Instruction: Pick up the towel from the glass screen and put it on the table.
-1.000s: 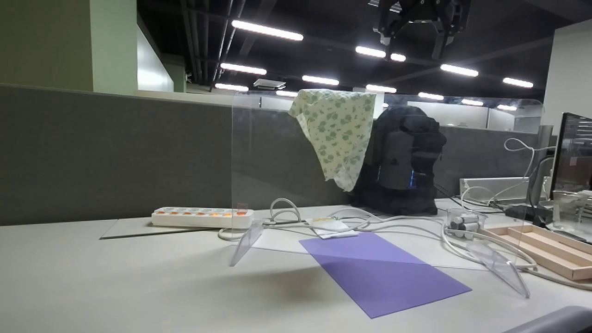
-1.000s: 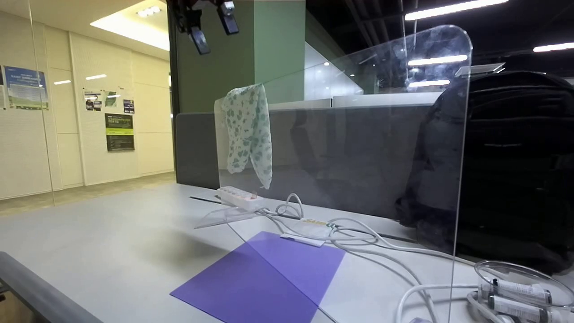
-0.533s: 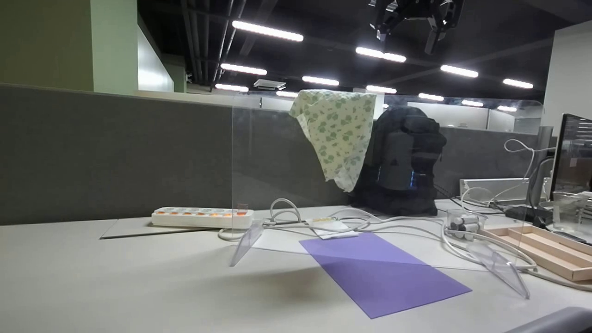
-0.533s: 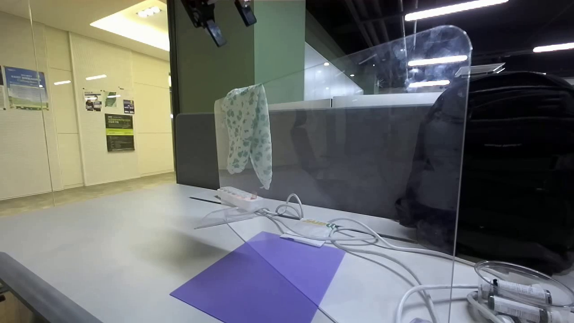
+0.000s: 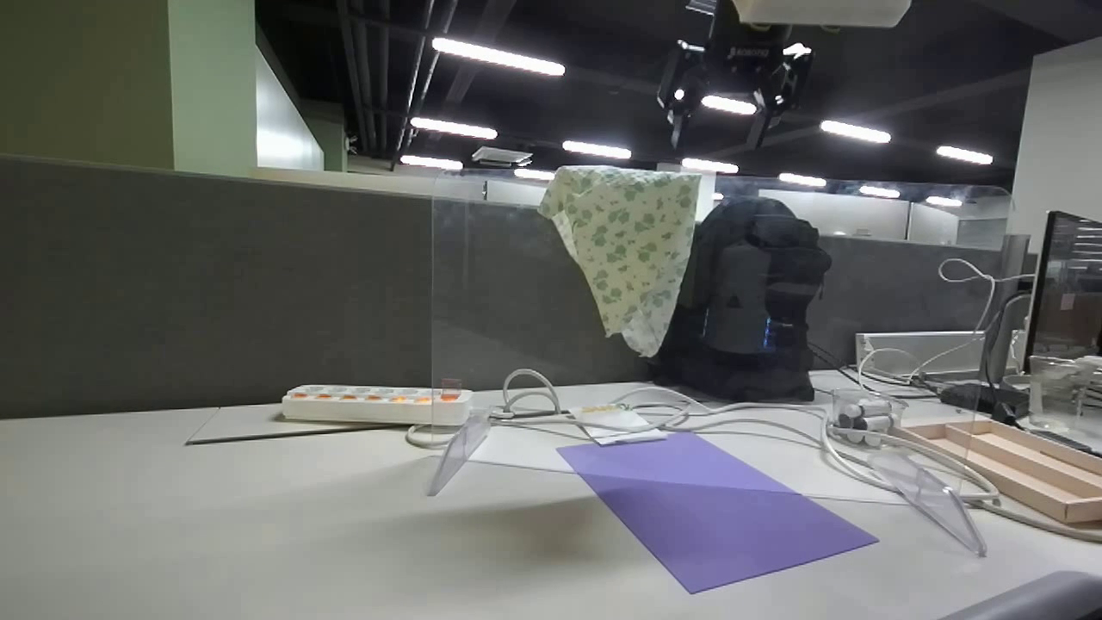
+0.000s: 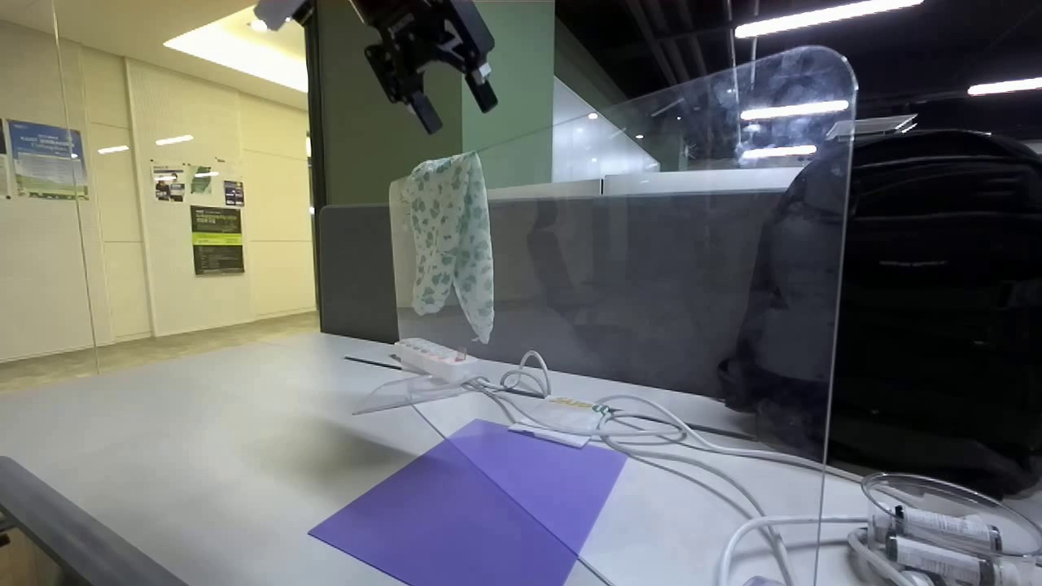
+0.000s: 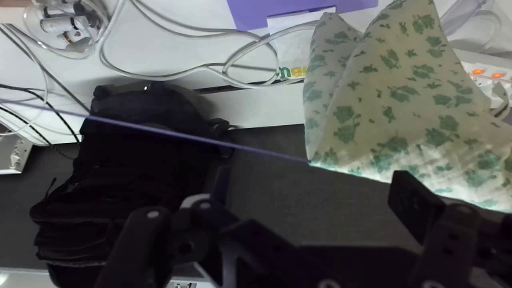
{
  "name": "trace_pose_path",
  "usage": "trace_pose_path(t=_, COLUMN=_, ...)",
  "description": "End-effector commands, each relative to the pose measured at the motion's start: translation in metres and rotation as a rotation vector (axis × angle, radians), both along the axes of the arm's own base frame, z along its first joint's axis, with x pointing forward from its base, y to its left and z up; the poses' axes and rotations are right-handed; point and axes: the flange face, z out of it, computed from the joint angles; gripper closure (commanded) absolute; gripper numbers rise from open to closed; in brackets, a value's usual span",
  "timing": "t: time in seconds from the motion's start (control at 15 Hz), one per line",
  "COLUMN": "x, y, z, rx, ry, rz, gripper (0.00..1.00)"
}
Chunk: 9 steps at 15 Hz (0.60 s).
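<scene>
While the towel (image 5: 624, 250) hangs at left over the top of the glass screen (image 6: 635, 285), the claw (image 5: 718, 142) above and right of it, spread and gripping nothing, is lower and closer than a moment ago, so grasping is probably next. The towel looks thin, pale with green marks, narrowing downward.

1. Gripper (image 5: 717, 138): body reads "ROBOTIQ" in an exterior view.
2. Packet (image 7: 296, 52): bears green and yellow lettering, inverted and only partly visible in the wrist view; the word is not confirmed.
3. Backpack (image 6: 936, 325): carries one pale line of lettering, illegible.
4. Posters (image 6: 217, 240): text is too small to read.
5. Cylinders (image 7: 60, 25): labels are printed; wording is illegible.
</scene>
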Motion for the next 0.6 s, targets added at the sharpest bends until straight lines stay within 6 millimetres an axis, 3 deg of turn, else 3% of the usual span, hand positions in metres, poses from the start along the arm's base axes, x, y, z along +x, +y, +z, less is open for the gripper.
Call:
trace_pose_path(t=0.0, x=0.039, y=0.001, z=-0.023, rx=0.024, ry=0.03, rz=0.021, gripper=0.0)
trace_pose_path(t=0.27, x=0.057, y=0.009, z=-0.028, rx=0.023, ry=0.034, rz=0.065, gripper=0.0)
trace_pose_path(t=0.33, x=0.06, y=0.012, z=-0.027, rx=0.028, ry=0.032, rz=0.073, gripper=0.25)
trace_pose_path(t=0.4, x=0.061, y=0.014, z=-0.027, rx=0.029, ry=0.03, rz=0.082, gripper=0.26)
trace_pose_path(t=0.53, x=0.063, y=0.02, z=-0.028, rx=0.029, ry=0.034, rz=0.097, gripper=0.4)
